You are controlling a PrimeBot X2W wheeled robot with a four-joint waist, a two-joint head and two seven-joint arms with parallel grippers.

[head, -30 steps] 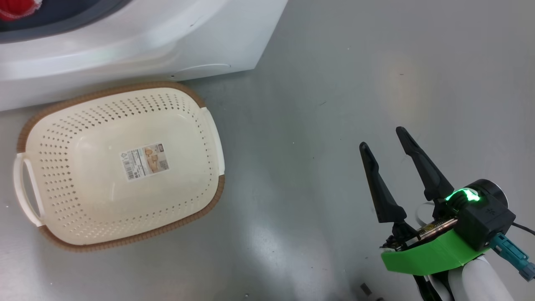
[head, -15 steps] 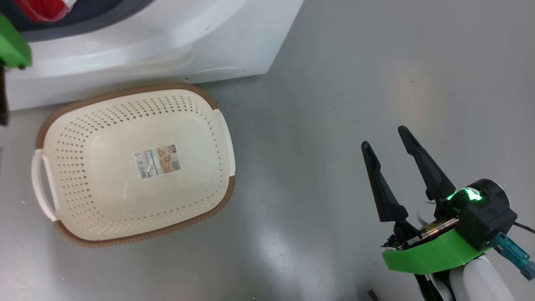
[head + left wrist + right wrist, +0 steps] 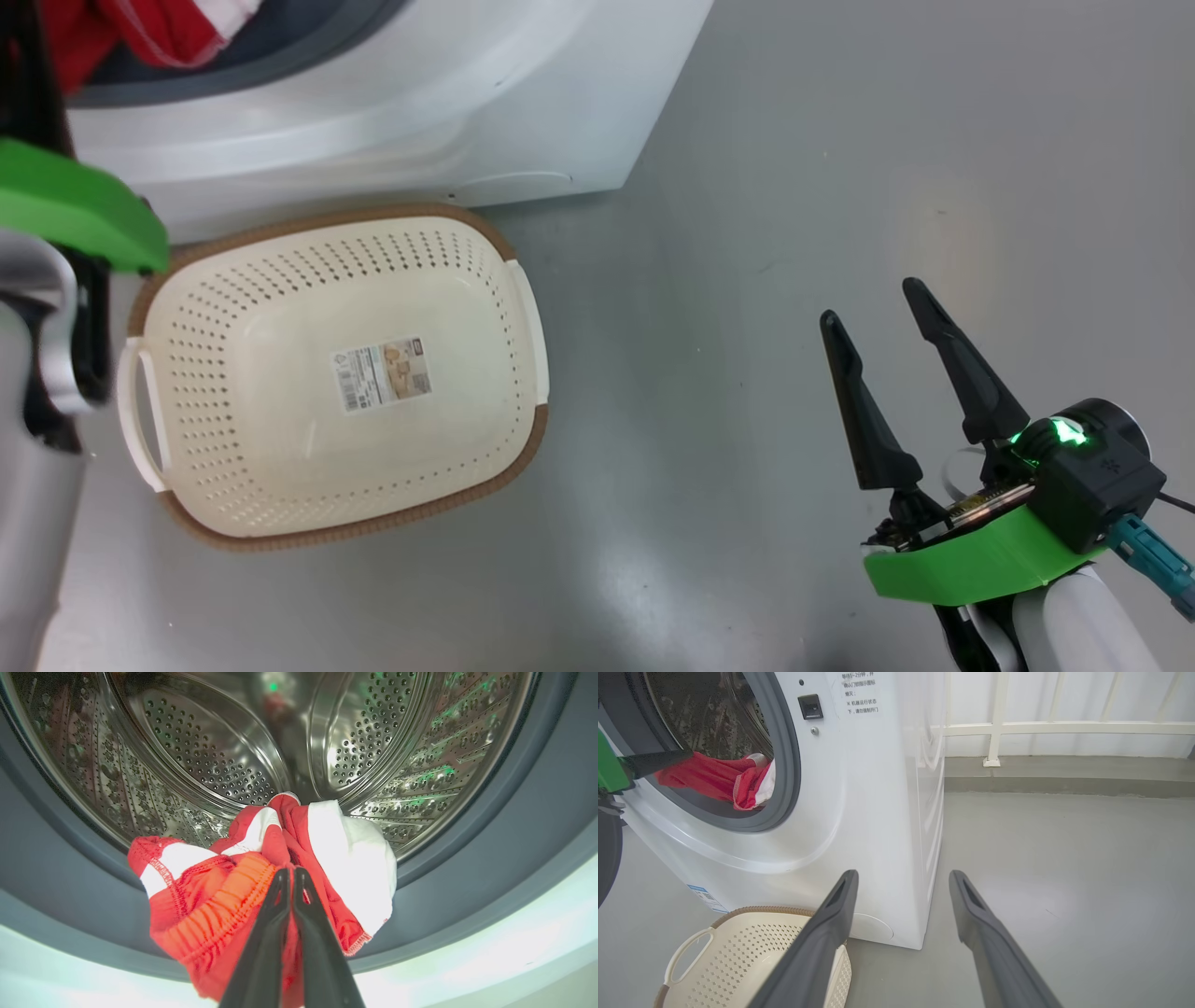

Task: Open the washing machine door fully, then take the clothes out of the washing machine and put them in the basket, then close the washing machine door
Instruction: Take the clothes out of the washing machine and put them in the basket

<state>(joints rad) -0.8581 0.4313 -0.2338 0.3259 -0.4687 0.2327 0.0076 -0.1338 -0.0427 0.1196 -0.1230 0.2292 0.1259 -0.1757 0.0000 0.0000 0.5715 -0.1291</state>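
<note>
While the left gripper (image 3: 290,873) is pinching the clothes (image 3: 345,858) between its closed fingers, the red-and-white bundle is hanging over the grey gasket (image 3: 537,812) at the lower edge of the mouth of the washing machine (image 3: 859,812), the steel drum (image 3: 210,765) gleaming behind. The basket (image 3: 327,220) is sitting on the glossy grey floor (image 3: 840,140), just beside the machine's front base. The right gripper (image 3: 868,301) is hovering over the floor, fingers spread and holding nothing. A white railing (image 3: 1064,728) is running along a raised curb (image 3: 1064,774) at the floor's far edge.
</note>
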